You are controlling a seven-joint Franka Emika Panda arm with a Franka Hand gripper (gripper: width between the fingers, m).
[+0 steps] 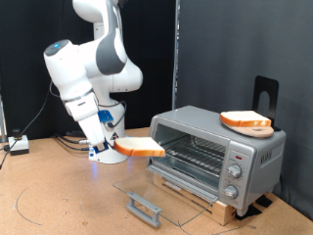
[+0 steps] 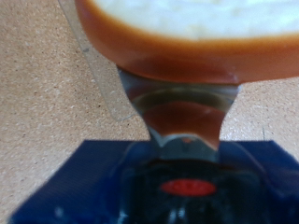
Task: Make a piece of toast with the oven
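Note:
My gripper (image 1: 115,145) is shut on a spatula carrying a piece of toast (image 1: 140,149), a flat slice with a pale face and orange-brown crust, held level just off the exterior view's left of the oven's open front. In the wrist view the slice (image 2: 187,37) fills the frame's upper part with the spatula's metal blade under its crust. The silver-grey oven (image 1: 217,147) stands on a wooden board, its glass door (image 1: 147,201) dropped flat, its wire rack (image 1: 191,152) bare. A second alike slice (image 1: 245,121) lies on the oven's roof.
Two round knobs (image 1: 235,174) sit on the oven's right panel. A black stand (image 1: 266,96) rises behind the oven. Cables and a small box (image 1: 18,145) lie at the exterior view's left on the brown table. Black curtains hang behind.

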